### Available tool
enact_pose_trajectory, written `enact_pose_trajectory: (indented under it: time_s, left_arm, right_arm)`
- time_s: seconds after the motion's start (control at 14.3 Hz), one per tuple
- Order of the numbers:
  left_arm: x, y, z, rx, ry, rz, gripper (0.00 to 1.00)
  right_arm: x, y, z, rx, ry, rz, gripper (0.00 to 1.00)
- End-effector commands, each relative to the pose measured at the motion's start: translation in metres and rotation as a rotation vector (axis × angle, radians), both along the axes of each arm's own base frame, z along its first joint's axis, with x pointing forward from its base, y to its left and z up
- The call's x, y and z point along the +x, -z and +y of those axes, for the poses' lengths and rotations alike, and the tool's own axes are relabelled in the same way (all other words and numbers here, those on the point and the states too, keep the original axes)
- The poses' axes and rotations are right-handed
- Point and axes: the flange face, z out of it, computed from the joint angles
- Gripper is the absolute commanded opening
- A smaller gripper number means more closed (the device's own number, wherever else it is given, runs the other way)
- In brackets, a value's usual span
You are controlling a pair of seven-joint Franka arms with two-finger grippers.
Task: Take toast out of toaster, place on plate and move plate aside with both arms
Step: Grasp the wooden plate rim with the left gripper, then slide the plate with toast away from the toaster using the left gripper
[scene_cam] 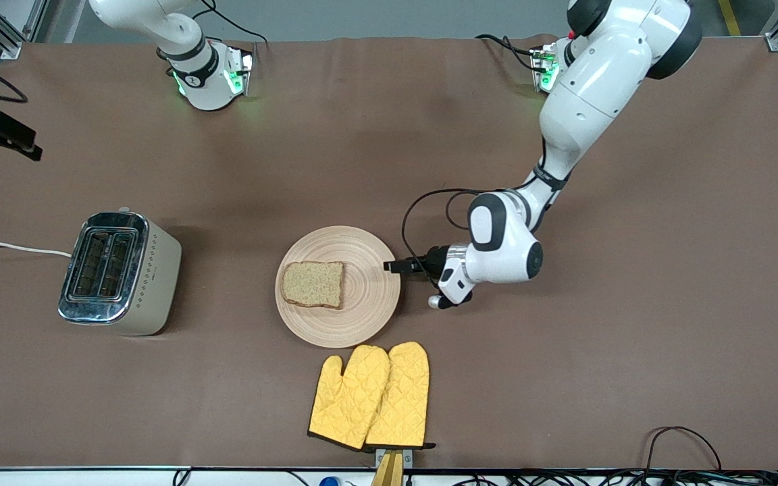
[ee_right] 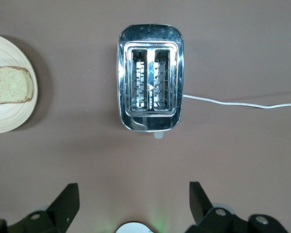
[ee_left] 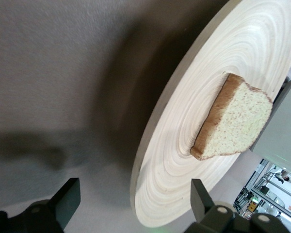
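- Nearest the front camera we see 2 yellow oven mitts (scene_cam: 370, 397) lying side by side on the brown table (scene_cam: 632, 304).
- Just farther from the camera sits the plate (scene_cam: 362, 317) — round, pale wood — with the toast (scene_cam: 313, 284) lying flat on it, on the part toward the right arm's end.
- The left gripper (scene_cam: 392, 266) is low at the plate's rim on the side toward the left arm's end; in the left wrist view its fingers (ee_left: 68, 201) stand apart, with the rim (ee_left: 150, 145) between them.
- The toaster (scene_cam: 119, 272) stands toward the right arm's end, both slots empty, its white cord (scene_cam: 11, 248) trailing off.
- The right gripper (ee_right: 131, 206) hangs over the table near the toaster — fingers spread, holding nothing.
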Motion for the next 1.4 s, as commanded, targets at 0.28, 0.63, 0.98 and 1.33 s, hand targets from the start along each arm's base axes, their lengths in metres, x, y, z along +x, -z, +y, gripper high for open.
enact_pose_trajectory:
  time_s: [0.28,0.63,0.98,1.33]
  left_arm:
    - [0.007,0.022,-0.02,-0.055,-0.053,0.023,0.86]
    - [0.01,0.013,-0.024,-0.056,-0.062,0.027,0.38]
    - [0.014,0.01,-0.02,-0.051,-0.055,0.012,0.0]
    - [0.036,-0.029,0.002,0.009,0.029,-0.106,0.0]
  right_arm:
    - [-0.007,0.001,0.0,-0.007,-0.018,-0.006,1.0]
    - [-0.007,0.002,0.001,-0.007,-0.019,-0.006,1.0]
    - [-0.007,0.003,-0.005,-0.006,-0.009,-0.006,1.0]
    - [-0.008,0.008,-0.031,0.003,0.048,-0.002,1.0]
